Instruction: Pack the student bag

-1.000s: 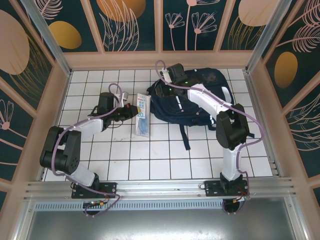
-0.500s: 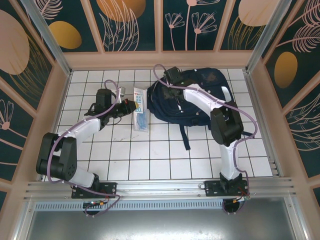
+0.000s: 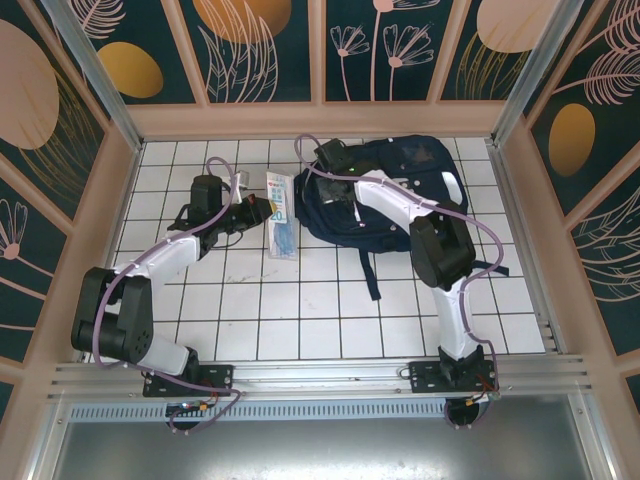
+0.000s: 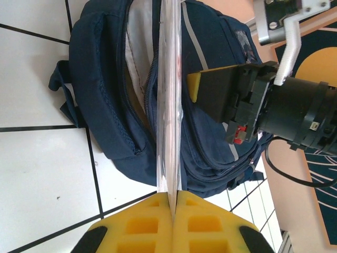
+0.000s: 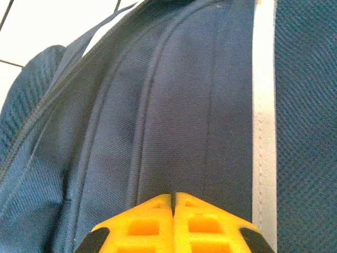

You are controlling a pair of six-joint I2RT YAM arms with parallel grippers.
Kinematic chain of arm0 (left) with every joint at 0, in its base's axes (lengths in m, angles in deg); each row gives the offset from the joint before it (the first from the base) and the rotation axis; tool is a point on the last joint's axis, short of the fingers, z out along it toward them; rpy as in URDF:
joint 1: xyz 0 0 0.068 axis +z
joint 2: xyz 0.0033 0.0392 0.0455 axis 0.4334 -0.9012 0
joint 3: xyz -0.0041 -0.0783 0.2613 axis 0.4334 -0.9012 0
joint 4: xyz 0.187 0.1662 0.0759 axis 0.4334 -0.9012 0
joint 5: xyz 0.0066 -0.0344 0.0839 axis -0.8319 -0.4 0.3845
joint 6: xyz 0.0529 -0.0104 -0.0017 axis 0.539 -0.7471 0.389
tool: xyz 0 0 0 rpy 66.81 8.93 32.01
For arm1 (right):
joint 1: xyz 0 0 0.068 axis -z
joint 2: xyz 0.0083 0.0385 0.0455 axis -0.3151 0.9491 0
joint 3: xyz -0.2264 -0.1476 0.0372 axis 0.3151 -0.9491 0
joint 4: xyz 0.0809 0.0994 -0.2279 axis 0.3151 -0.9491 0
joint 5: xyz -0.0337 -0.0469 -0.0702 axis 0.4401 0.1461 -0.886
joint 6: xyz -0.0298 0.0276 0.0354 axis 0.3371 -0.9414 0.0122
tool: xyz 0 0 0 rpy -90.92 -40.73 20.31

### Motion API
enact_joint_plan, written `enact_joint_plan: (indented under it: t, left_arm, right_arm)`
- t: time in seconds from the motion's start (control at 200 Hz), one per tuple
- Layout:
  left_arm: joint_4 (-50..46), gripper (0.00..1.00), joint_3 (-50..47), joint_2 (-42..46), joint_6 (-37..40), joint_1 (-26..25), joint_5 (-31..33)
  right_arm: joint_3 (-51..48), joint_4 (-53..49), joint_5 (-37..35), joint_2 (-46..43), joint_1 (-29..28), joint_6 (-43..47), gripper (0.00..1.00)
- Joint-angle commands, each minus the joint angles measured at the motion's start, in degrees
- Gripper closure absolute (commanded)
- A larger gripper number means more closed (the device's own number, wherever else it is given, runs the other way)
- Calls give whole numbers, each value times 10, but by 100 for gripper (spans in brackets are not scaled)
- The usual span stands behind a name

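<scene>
Student bag (image 3: 425, 170) lies flat at the back of the white tiled counter (image 3: 300, 310), to the right of the middle, with its dark straps trailing toward me. From the left wrist camera I see one of its zipped compartments gaping, with pale lining showing inside.

My left fingers (image 4: 158, 203) are clamped on a thin clear plastic packet (image 4: 169, 105), which that camera shows edge-on, running straight up from the yellow pads toward the open compartment. From above, the packet sits just beside the bag's left edge, with blue print on it. I cannot tell whether it rests on the tiles or hangs a little above them.

My right fingers (image 5: 160, 203) are pressed together, tip to tip, right against the navy fabric at the bag's upper left part. A white stripe (image 5: 263, 105) runs past on one side and a zip seam on the other. I cannot tell whether any fold of cloth is caught between them. The right arm (image 4: 295, 113) reaches across the top of the bag.
</scene>
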Motion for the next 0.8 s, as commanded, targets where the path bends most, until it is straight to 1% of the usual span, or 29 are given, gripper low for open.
enact_joint_plan:
  t: [0.0,0.2,0.34,0.555,0.615,0.665,0.69,0.745,0.795]
  left_arm:
    - [3,100,17,20,-10,4,-2]
    - [21,100,14,18,-25,4,-5]
    - [44,100,9,14,-40,4,-9]
    - [51,100,6,14,-43,4,-8]
    - [52,100,7,12,-44,4,-8]
    - [52,100,8,12,-44,4,-8]
    - [53,100,8,12,-44,4,-7]
    - [52,100,8,13,-43,4,-7]
    - [50,100,8,15,-42,4,-8]
  right_arm:
    - [8,-25,-14,6,-3,-4,100]
    - [2,-6,-36,-52,3,0,100]
    - [8,-7,-39,-82,12,1,100]
    - [12,-12,-16,-93,14,-6,100]
    - [18,-17,6,-85,15,-3,100]
    - [32,-32,21,-69,14,-8,78]
    - [38,-39,25,-60,12,-13,70]
    - [43,-44,26,-45,3,-17,61]
    - [40,-40,16,-34,-7,-18,58]
